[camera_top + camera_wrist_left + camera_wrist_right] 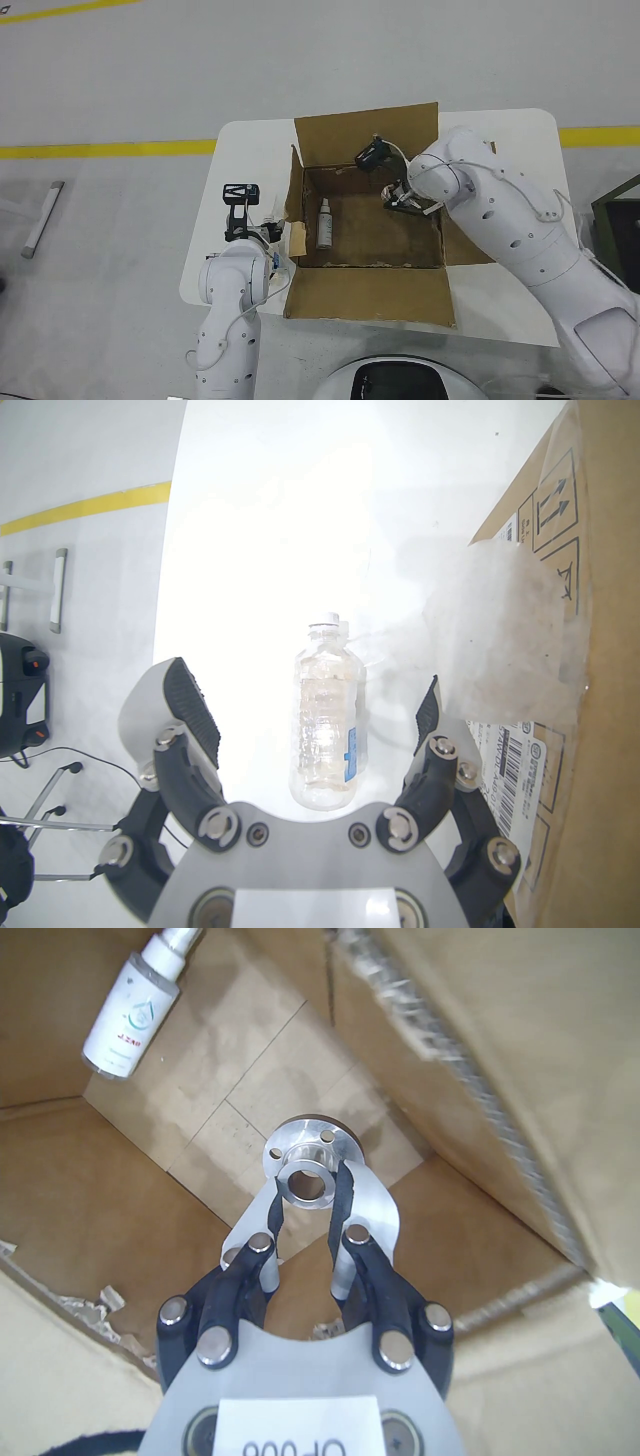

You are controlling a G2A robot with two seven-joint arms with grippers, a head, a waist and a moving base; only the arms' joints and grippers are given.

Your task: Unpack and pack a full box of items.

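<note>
In the top view the open cardboard box [365,135] sits at the centre of the frame on the white desk [500,130], its flaps folded outward so both arms can get at the inside. The right tool [307,1183] is down in the right part of the box and pinches a small metal flange fitting [300,1138] by its raised collar, the narrow part that the pads can close around. Judging by how little is in the box, this looks like a step of the unpacking. A white spray bottle [323,223] lies flat on the box floor toward the left wall, well apart from the fitting.

The left tool [240,212] hangs over the desk left of centre in the frame, just outside the box wall. Its fingers are spread wide on either side of a clear plastic bottle [325,720] lying on the desk, touching nothing.

A cloudy, translucent wrap or bag [500,640] lies against the outer box wall near that bottle; what it is or holds I cannot make out. Whether the fitting rests on the box floor or is lifted off it cannot be told, and the right arm covers the right corner of the box in the top view.
</note>
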